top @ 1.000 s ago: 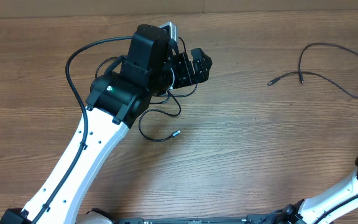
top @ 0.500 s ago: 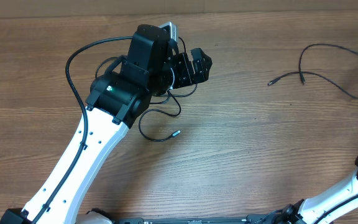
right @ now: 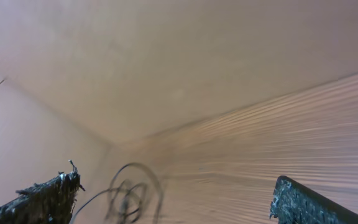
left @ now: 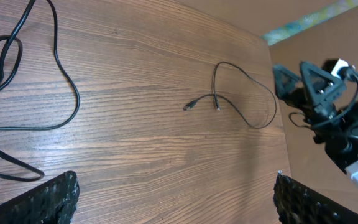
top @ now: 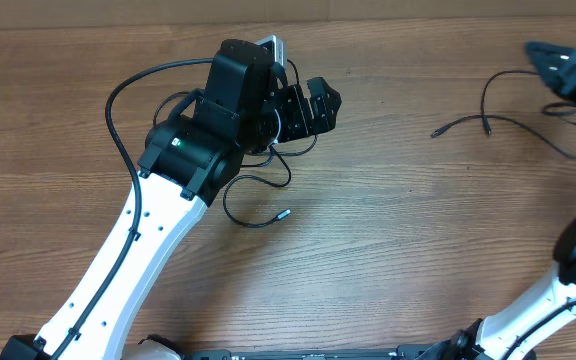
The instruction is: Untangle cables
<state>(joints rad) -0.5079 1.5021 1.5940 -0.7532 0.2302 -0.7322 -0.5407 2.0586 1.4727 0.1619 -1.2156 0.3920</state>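
Wood-grain bench (top: 388, 240) from edge to edge, and the action is split in two: up at 11 o'clock sits the tangle of cables (top: 258, 180), its loops crossing under the left arm's wrist with one silver-tipped plug (top: 284, 214) trailing out towards 5 o'clock. The left end effector (top: 320, 108) hangs over it with fingers spread wide, gripping nothing. Over at 2 o'clock lies the loose cable (top: 513, 118), well apart from the knot, its long run stretched roughly 9 to 3 and both plug ends pointing back towards the middle. The right end effector (left: 301, 81) is above it, released and empty too, with the cable off at about 8 o'clock from its tips. The wrist view there is blurred, so exact height is hard to call. The knot looks like the left arm's job, being far nearer
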